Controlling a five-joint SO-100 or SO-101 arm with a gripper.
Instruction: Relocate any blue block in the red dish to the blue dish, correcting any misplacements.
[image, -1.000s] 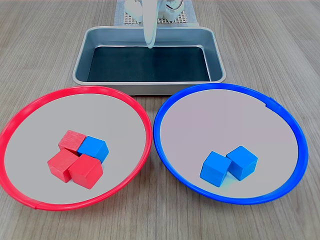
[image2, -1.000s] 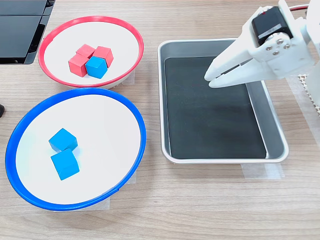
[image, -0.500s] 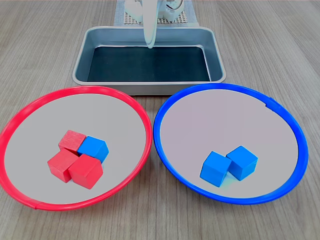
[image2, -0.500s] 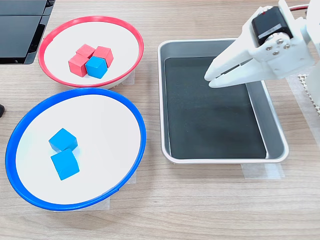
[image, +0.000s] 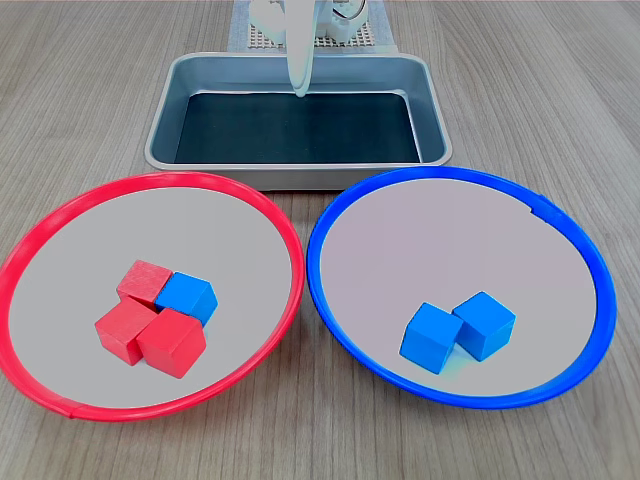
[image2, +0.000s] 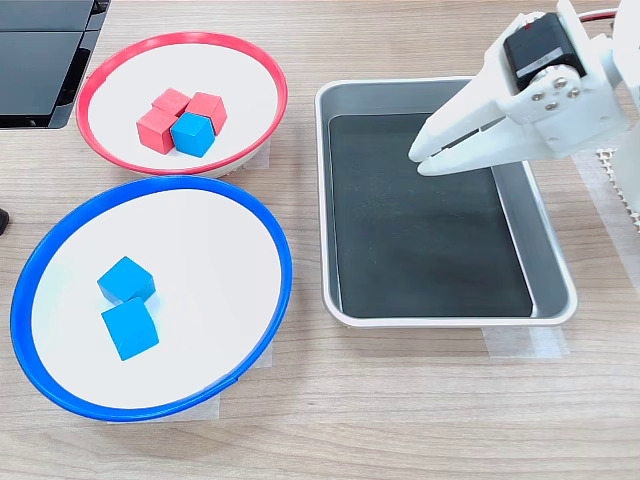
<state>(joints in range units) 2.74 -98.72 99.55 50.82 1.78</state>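
A blue block (image: 188, 297) (image2: 192, 134) lies in the red dish (image: 60, 222) (image2: 260, 75), touching three red cubes (image: 150, 325) (image2: 170, 115). Two more blue cubes (image: 458, 330) (image2: 127, 305) sit side by side in the blue dish (image: 560, 240) (image2: 240, 215). My white gripper (image2: 417, 160) (image: 299, 92) hangs over the rectangular metal tray, far from both dishes, with its fingers nearly together and nothing between them.
The metal tray (image: 432, 120) (image2: 545, 250) with a dark floor stands behind the dishes in the first exterior view. A black object (image2: 40, 60) fills the second exterior view's top left corner. Everything rests on a wood-grain table (image2: 400, 400).
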